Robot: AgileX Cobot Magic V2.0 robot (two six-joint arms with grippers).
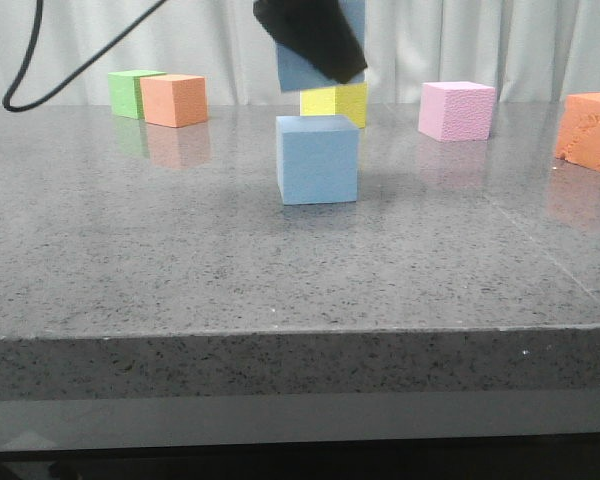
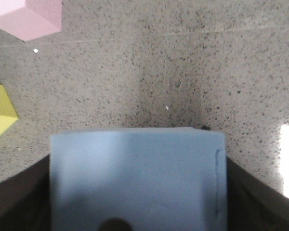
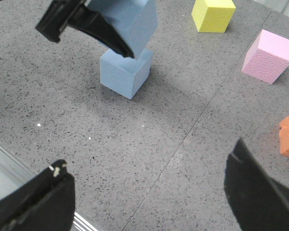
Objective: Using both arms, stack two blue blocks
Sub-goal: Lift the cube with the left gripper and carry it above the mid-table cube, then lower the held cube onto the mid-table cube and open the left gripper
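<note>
One blue block (image 1: 318,159) stands on the grey table (image 1: 180,260), near the middle. My left gripper (image 1: 315,45) is shut on the second blue block (image 1: 298,68) and holds it in the air just above the first. In the left wrist view this held block (image 2: 137,180) fills the space between the dark fingers (image 2: 19,197). In the right wrist view the held block (image 3: 130,19) hangs over the standing block (image 3: 125,72). My right gripper (image 3: 147,185) is open and empty, high above the table's near right part.
A yellow cube (image 1: 335,103) stands behind the blue blocks. A pink cube (image 1: 456,110) is at back right, an orange cube (image 1: 590,130) at far right. A green cube (image 1: 132,92) and an orange cube (image 1: 175,100) are at back left. A black cable (image 1: 40,80) hangs at left.
</note>
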